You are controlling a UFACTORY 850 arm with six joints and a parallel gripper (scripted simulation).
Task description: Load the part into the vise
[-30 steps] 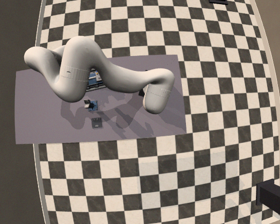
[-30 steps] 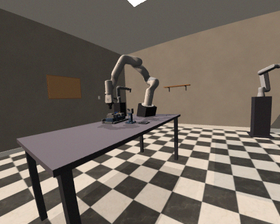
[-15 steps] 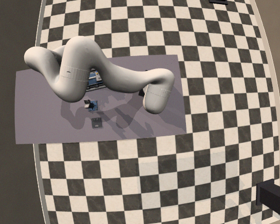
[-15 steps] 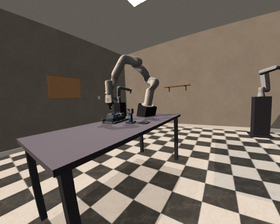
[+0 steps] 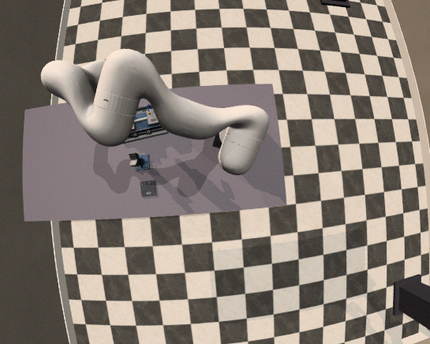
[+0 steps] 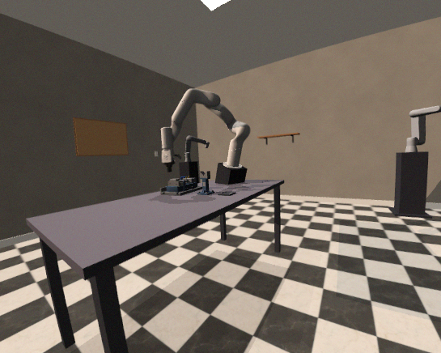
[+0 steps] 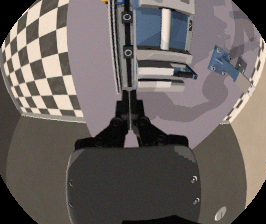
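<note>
My gripper (image 7: 129, 98) is shut with nothing between its fingers. It hangs a little above the vise (image 7: 153, 30), over the end of a long grey jaw bar (image 7: 125, 36) on the vise's left side in the wrist view. In the exterior view the gripper (image 6: 168, 167) points down above the vise (image 6: 180, 187). The blue V-block (image 5: 143, 162) stands in front of the vise with a small grey and dark piece (image 5: 133, 158) on it, which belongs to it. The dark infeed plate (image 5: 147, 188) shows nothing on top. My arm hides much of the vise (image 5: 147, 122) in the top view.
The arm's dark base (image 6: 231, 173) stands at the table's far end. A second arm on a pedestal (image 6: 411, 182) stands far off on the floor.
</note>
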